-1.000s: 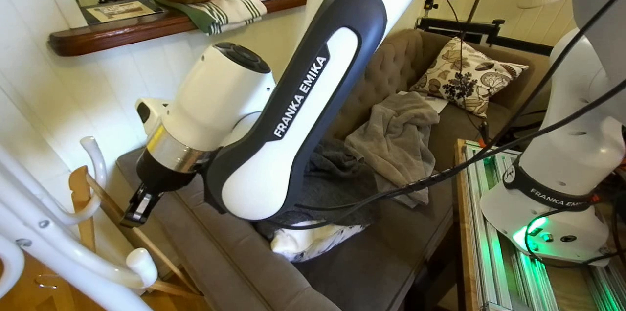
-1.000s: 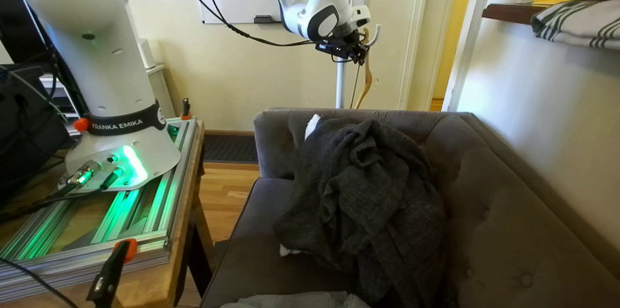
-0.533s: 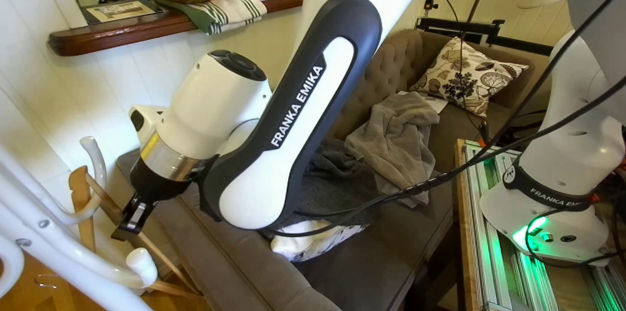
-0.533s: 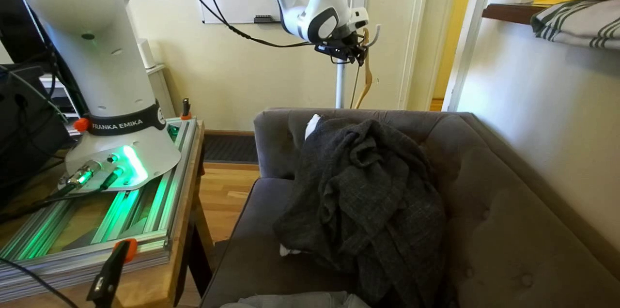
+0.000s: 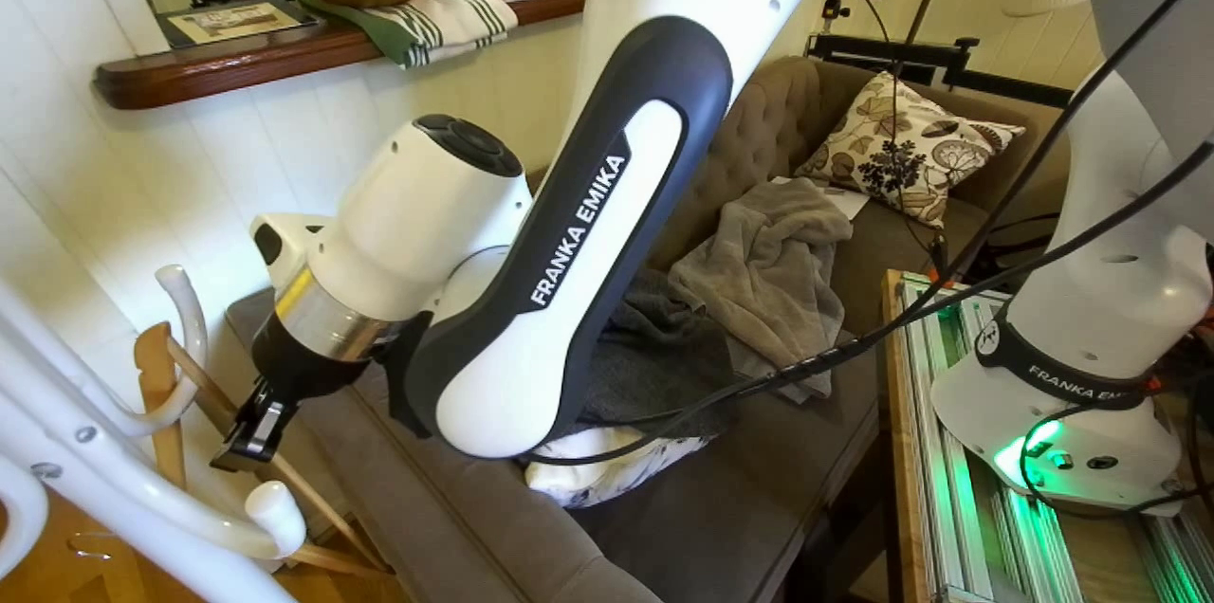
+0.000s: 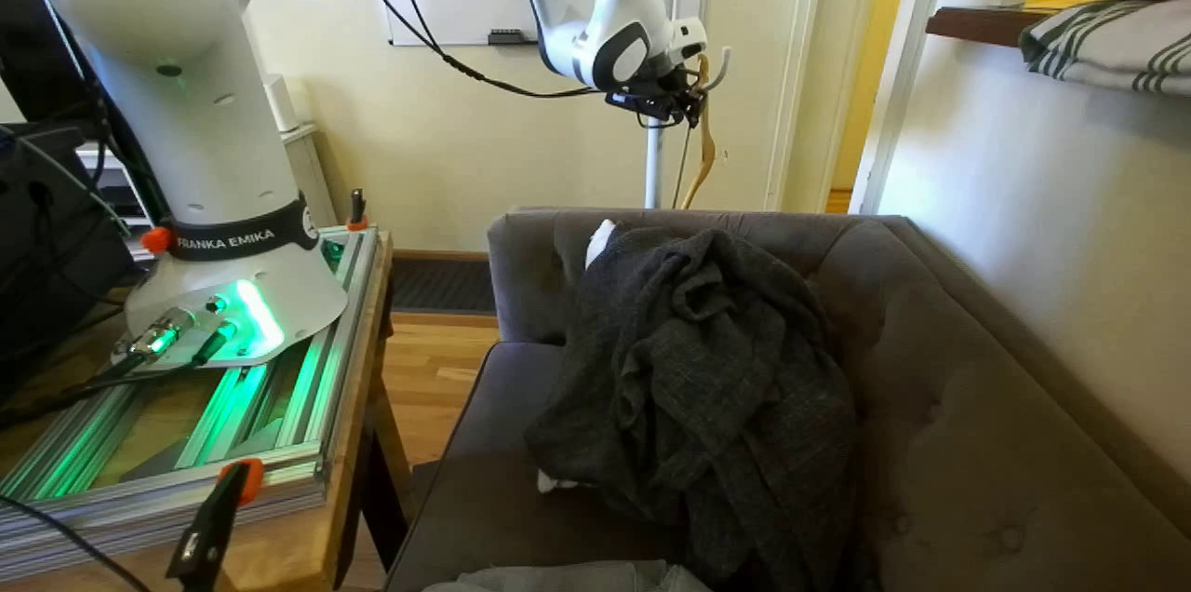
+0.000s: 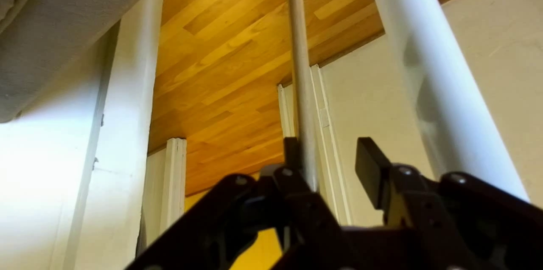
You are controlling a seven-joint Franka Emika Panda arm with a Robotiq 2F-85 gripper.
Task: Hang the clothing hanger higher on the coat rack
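The clothing hanger hangs on the coat rack, near a curved hook with an upturned tip, and its thin lower bar slopes down past the jaws. The jaws stand well parted and grip nothing; in the wrist view the bar runs toward their gap, close beside one fingertip and apart from the opposite pad. Whether it touches that nearer fingertip, or lies deep enough to be caught, is hard to tell.

The step in hand looks to be taking hold of the bar, with the lift to a higher place yet to come. To do it well, the jaws should shift until the bar lies midway between them, reach on so it is well inside, and only then close evenly; closing from here, one finger would likely push first and swing the hanger on the rack. The slim wood may twist in a small grip, so a straight rise past the upturned tip should come before any sideways move.

Outside the jaws, beyond the farther pad, the rack's white pole slants by, so that finger needs room. The sofa lies near the jaws in an exterior view.
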